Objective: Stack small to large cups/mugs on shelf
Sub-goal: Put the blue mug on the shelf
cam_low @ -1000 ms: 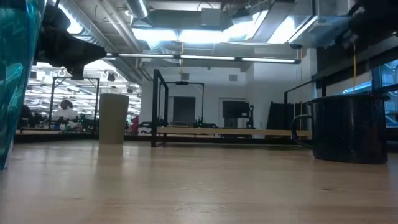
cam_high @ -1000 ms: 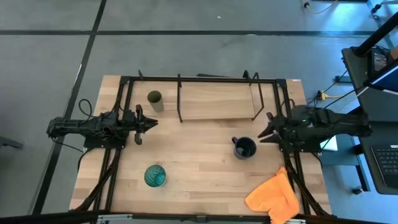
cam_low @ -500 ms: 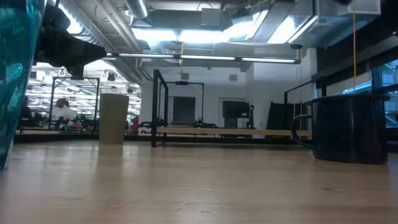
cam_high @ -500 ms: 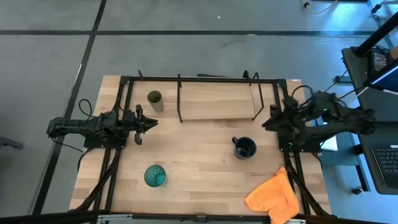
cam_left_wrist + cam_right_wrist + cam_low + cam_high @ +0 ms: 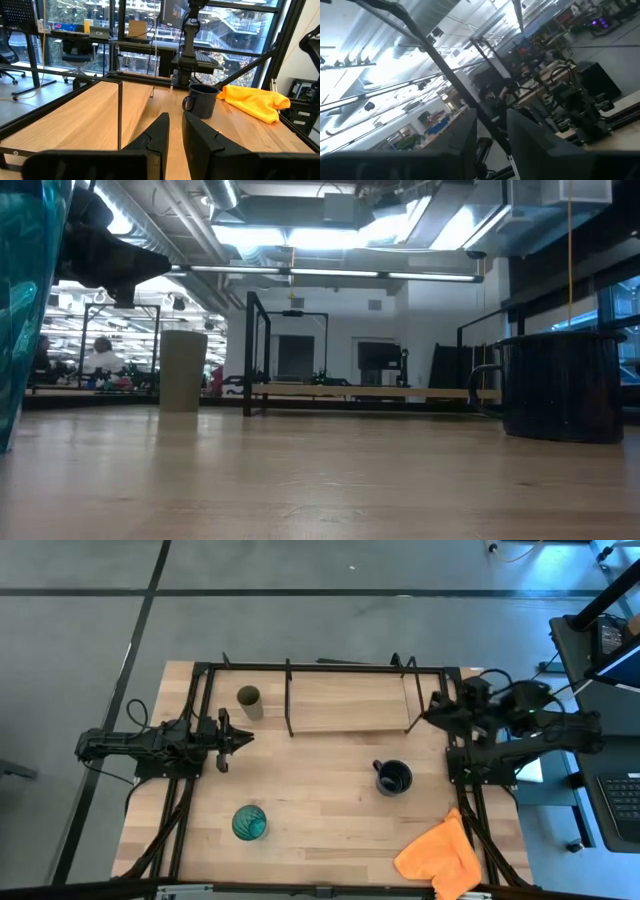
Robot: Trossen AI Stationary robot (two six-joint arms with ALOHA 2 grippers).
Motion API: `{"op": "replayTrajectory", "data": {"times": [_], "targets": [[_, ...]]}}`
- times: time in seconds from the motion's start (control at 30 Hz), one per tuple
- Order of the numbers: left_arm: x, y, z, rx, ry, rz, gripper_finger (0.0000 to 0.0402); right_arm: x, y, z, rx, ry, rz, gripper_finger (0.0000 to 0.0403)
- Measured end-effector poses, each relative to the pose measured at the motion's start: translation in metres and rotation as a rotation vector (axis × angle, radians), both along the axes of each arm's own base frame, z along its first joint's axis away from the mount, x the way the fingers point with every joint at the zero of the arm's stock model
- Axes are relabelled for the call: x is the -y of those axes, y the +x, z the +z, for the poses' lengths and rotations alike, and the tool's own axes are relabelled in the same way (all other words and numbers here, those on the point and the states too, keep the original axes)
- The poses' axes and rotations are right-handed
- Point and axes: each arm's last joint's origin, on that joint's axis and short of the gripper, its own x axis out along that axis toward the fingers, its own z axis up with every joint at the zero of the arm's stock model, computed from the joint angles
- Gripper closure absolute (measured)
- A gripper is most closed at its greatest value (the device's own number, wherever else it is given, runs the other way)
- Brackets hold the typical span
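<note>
From above I count three vessels on the table: the olive-tan cup (image 5: 248,697) at ten o'clock, the navy mug (image 5: 392,777) at four, the teal tumbler (image 5: 249,823) at seven. One shelf (image 5: 345,705) sits at twelve, bare. My left gripper (image 5: 243,738) waits at nine; my right gripper (image 5: 431,712) hangs at two, by the shelf's end.

At table height, all three vessels stand upright.

My left wrist shows my fingers (image 5: 161,131) nearly pressed together, holding nothing, plus one orange cloth (image 5: 254,101).

My right wrist shows my fingers (image 5: 524,131) slightly apart, holding nothing.
</note>
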Motion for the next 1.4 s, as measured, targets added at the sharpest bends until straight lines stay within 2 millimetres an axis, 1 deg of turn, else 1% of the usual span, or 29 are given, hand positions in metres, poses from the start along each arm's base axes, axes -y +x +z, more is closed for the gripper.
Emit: {"op": "replayTrajectory", "data": {"times": [0.1,0.27,0.37,0.43,0.53,0.63,0.77,0.87,0.93,1.1,1.27,1.4], "targets": [[0.000,0.000,0.000,0.000,0.000,0.000,0.0355,-0.001,0.018,-0.003,-0.021,-0.001,0.002,0.0294],[0.000,0.000,0.000,0.000,0.000,0.000,0.0355,-0.001,0.042,-0.016,-0.116,-0.029,-0.002,0.0294],[0.000,0.000,0.000,0.000,0.000,0.000,0.0355,-0.001,0.054,-0.029,-0.210,-0.082,-0.007,0.0294],[0.000,0.000,0.000,0.000,0.000,0.000,0.0355,-0.001,0.061,-0.037,-0.316,-0.136,-0.008,0.0294],[0.000,0.000,0.000,0.000,0.000,0.001,0.0355,-0.001,0.070,-0.035,-0.461,-0.246,-0.004,0.0294],[0.000,0.000,0.000,0.000,0.000,0.000,0.0355,-0.001,0.080,-0.021,-0.565,-0.360,-0.024,0.0294],[0.000,0.000,0.000,0.000,0.000,0.001,0.0355,0.003,0.085,0.001,-0.701,-0.492,-0.092,0.0294],[0.000,0.000,0.000,0.000,0.000,0.001,0.0355,0.006,0.086,0.008,-0.838,-0.547,-0.129,0.0294],[0.000,0.000,0.000,0.000,0.000,0.000,0.0355,0.009,0.085,0.008,-0.947,-0.567,-0.133,0.0294],[0.000,0.000,0.000,0.000,0.000,0.001,0.0355,0.010,0.081,-0.006,-1.210,-0.610,-0.105,0.0294],[0.000,0.000,0.000,0.000,0.000,0.001,0.0355,0.010,0.077,-0.027,-1.374,-0.584,-0.078,0.0294],[0.000,0.000,0.000,0.000,0.000,0.001,0.0355,0.010,0.077,-0.045,-1.440,-0.559,-0.076,0.0294]]}}
